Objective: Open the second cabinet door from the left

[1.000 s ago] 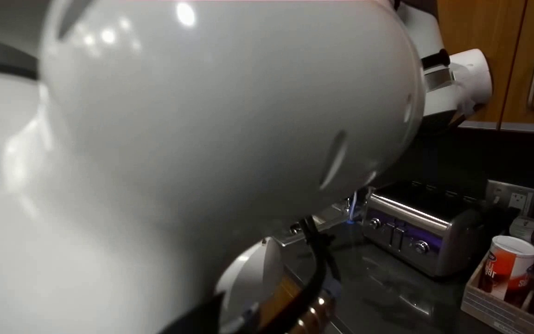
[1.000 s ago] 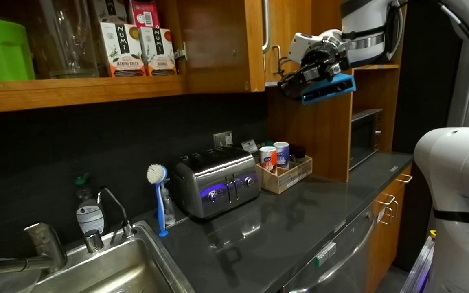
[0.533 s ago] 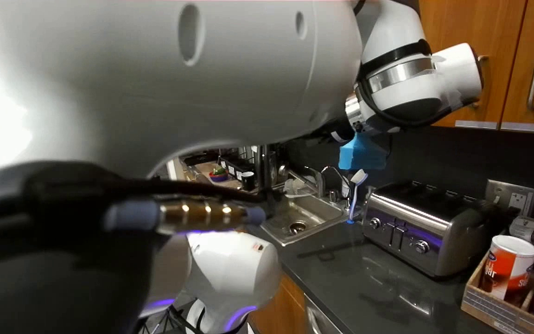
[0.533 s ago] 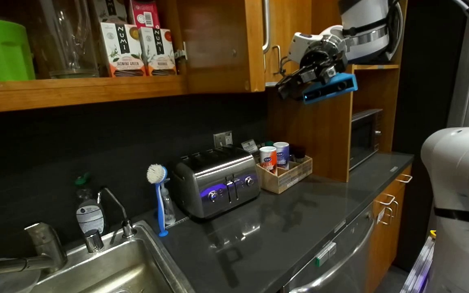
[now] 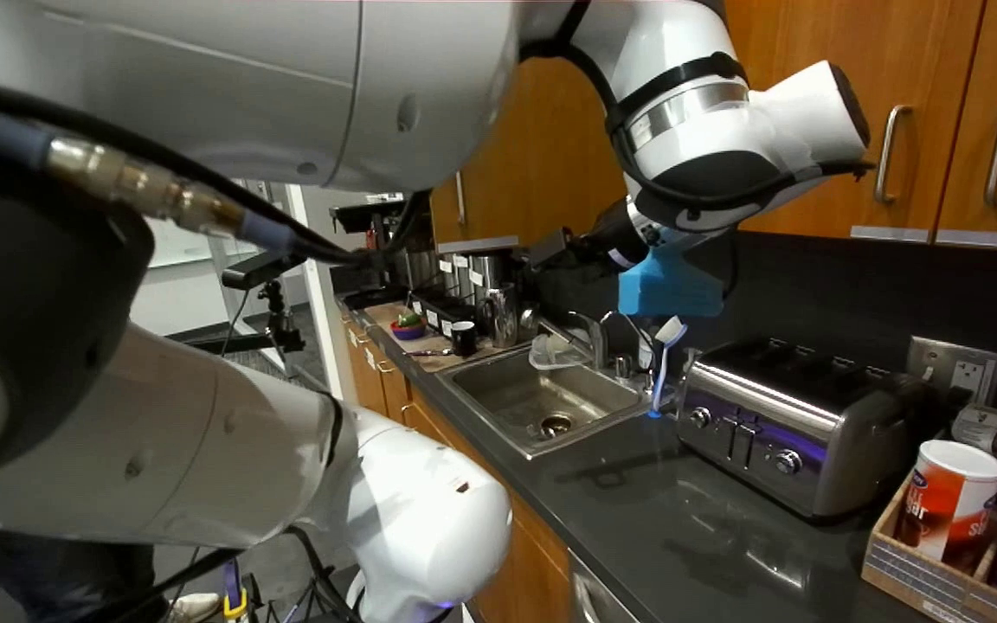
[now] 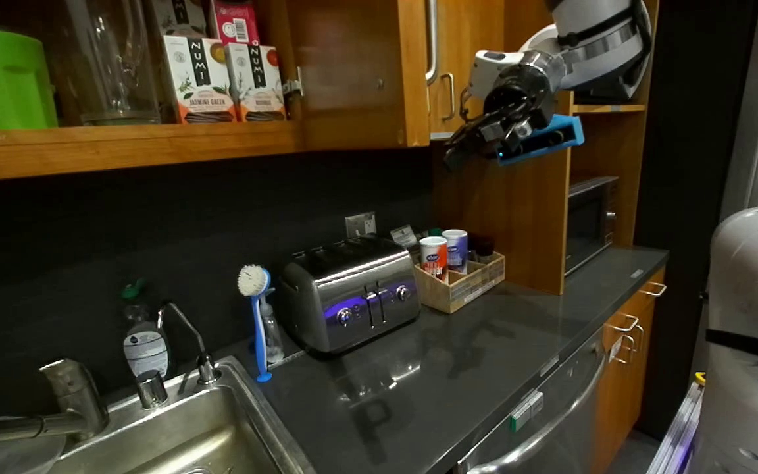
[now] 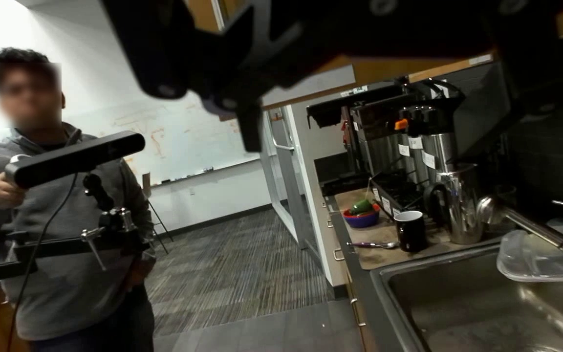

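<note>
In an exterior view, a wooden cabinet door (image 6: 359, 72) stands swung open, with its inner face toward the camera. Its outer face (image 5: 550, 164) shows in an exterior view behind the arm. Closed wooden doors with silver handles stand beside it; one handle (image 6: 449, 97) is just behind the gripper in an exterior view, and the handles (image 5: 892, 156) also show in an exterior view. My gripper (image 6: 459, 148) is in the air in front of these doors, apart from the handles. In the wrist view the gripper (image 7: 384, 122) comes in from the top, dark, its jaws wide apart with nothing between.
A toaster (image 6: 353, 296) and a wooden box (image 6: 461, 289) with canisters stand on the counter below. A sink (image 5: 542, 398) lies farther along. A person (image 7: 66, 220) stands beside a camera mount (image 7: 76, 159).
The arm has swung aside in an exterior view, uncovering the sink and a closed door's handle. The wrist has moved left there; the gripper has tilted and shifted slightly. The doors have not moved.
</note>
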Robot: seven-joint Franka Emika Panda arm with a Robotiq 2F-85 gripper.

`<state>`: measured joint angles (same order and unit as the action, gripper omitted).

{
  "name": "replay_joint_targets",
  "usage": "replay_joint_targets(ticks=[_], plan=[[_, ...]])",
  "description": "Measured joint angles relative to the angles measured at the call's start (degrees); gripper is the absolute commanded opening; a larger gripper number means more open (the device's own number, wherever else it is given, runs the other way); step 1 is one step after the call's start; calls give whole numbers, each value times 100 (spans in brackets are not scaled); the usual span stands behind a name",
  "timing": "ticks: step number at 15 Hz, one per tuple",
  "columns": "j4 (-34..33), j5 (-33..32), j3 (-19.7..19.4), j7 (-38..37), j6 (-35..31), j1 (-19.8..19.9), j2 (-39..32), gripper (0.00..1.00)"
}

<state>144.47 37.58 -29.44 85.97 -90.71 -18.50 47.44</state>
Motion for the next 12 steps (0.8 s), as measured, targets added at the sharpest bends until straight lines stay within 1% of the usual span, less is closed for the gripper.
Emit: replay_joint_targets(ticks=[3, 6, 9, 12], plan=[[60, 57, 555, 69, -6, 693, -111, 100], [111, 57, 970, 71, -14, 1206, -156, 100], [169, 47, 1263, 60, -76, 1563, -181, 100], [230, 28, 1448, 44, -235, 1794, -216, 100]])
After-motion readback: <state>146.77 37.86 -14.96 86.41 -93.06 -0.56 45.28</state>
